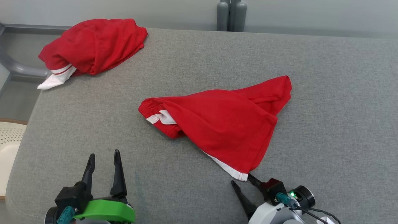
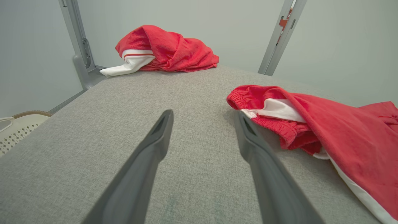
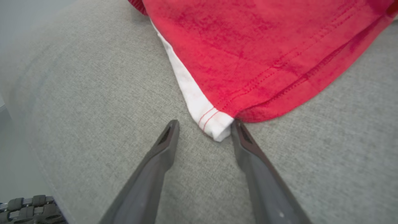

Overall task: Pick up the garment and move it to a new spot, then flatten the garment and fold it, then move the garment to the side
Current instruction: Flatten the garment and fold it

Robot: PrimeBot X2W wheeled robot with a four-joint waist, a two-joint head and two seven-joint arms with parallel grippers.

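At the centre of the grey fabric-covered bench (image 1: 326, 140) lies the red garment (image 1: 224, 121), loosely crumpled, with an elastic waistband and a patch of white lining turned toward the robot's left and a white-trimmed hem running down to a pointed corner (image 1: 241, 176) at the near edge of the cloth. The right pincer (image 1: 241, 179) stands low at that corner with its two dark fingers parted; in the right wrist view the white corner (image 3: 214, 124), marked by two thin red lines, sits between the fingertips, the right-hand finger (image 3: 241, 133) touching the hem and the left-hand finger just clear of it, so the cloth is not clamped. The left pincer (image 1: 104, 154) is released, fingers spread wide over bare bench near the front left, apart from the garment. A second red garment (image 1: 93, 43) with white trim is bunched at the far left corner of the bench. A pale perforated basket (image 1: 9, 137) stands beside the bench on the left, and grey posts (image 1: 231, 15) rise behind the far edge.
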